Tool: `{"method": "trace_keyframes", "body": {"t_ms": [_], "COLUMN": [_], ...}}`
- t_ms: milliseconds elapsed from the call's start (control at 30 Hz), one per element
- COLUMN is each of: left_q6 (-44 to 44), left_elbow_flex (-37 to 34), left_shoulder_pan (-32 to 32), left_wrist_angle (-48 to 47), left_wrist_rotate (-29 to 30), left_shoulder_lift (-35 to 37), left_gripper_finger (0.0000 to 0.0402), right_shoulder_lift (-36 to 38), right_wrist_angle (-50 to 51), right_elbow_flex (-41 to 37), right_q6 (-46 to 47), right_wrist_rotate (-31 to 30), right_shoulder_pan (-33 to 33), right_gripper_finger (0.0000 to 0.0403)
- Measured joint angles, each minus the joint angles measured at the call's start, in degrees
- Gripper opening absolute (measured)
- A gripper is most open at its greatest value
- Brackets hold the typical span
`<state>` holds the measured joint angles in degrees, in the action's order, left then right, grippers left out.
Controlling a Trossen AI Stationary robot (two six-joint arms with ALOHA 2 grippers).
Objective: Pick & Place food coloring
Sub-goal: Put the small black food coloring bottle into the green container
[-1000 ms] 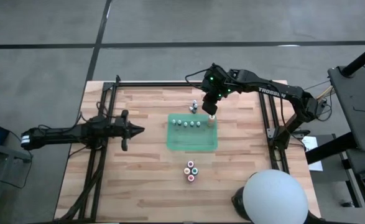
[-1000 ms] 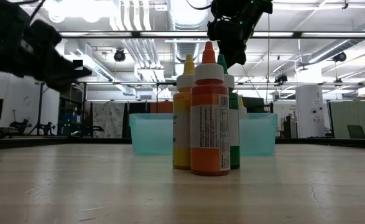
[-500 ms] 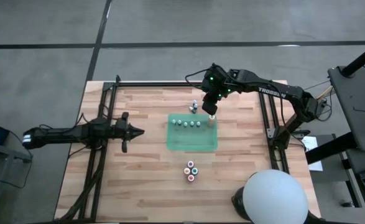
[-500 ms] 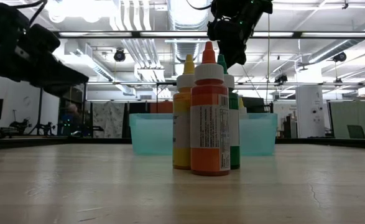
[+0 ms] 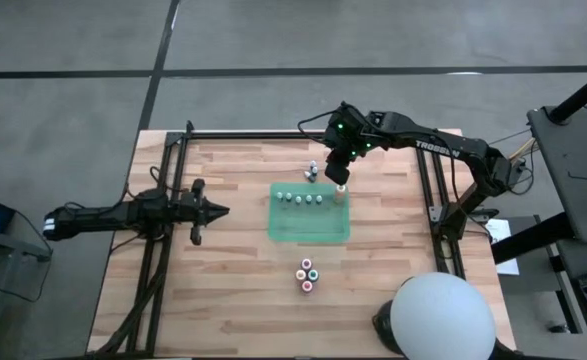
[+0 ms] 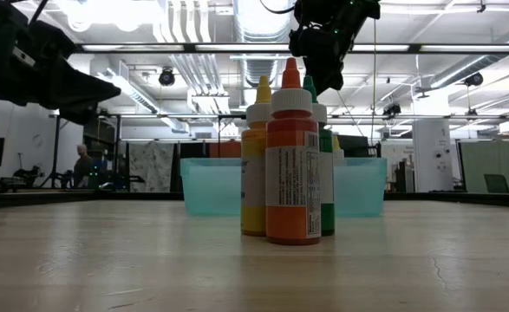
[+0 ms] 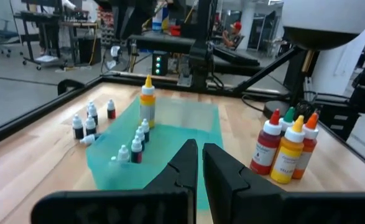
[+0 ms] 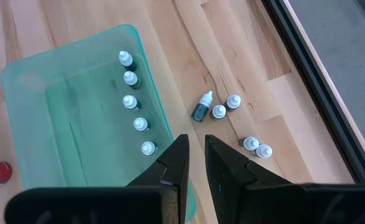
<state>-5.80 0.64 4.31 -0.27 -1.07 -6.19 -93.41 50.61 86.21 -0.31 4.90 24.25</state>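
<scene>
Hovering over the green tray's (image 5: 309, 230) corner, the right pincer (image 5: 340, 186) is nearly shut and holds nothing. The left pincer (image 5: 223, 210) is kept shut above the desk (image 5: 233, 290).

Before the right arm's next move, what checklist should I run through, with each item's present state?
1. Five small bottles upright in a row inside the green tray: ok.
2. All small bottles in the tray: not ok; five loose bottles stand or lie on the table beside it.
3. Right end effector over the tray's far corner, by the yellow-topped bottle: ok.
4. Left end effector shut, apart from the tray: ok.
5. Tall bottle cluster apart from the tray: ok.
</scene>
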Motion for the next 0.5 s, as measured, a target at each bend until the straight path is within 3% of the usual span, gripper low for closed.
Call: {"method": "trace_keyframes", "body": {"t_ms": [500], "left_q6": [0.0], "left_elbow_flex": [0.0], "left_shoulder_pan": [-4.5], "left_wrist_angle": [-0.1], "left_wrist_rotate": [0.0], "left_shoulder_lift": [4.1], "left_gripper_finger": [0.0], "right_shoulder_lift": [0.0], "right_wrist_angle": [0.0], "right_elbow_flex": [0.0], "right_q6": [-0.1], "right_wrist_rotate": [0.0], "right_shoulder_pan": [0.0], "right_gripper_finger": [0.0043]}}
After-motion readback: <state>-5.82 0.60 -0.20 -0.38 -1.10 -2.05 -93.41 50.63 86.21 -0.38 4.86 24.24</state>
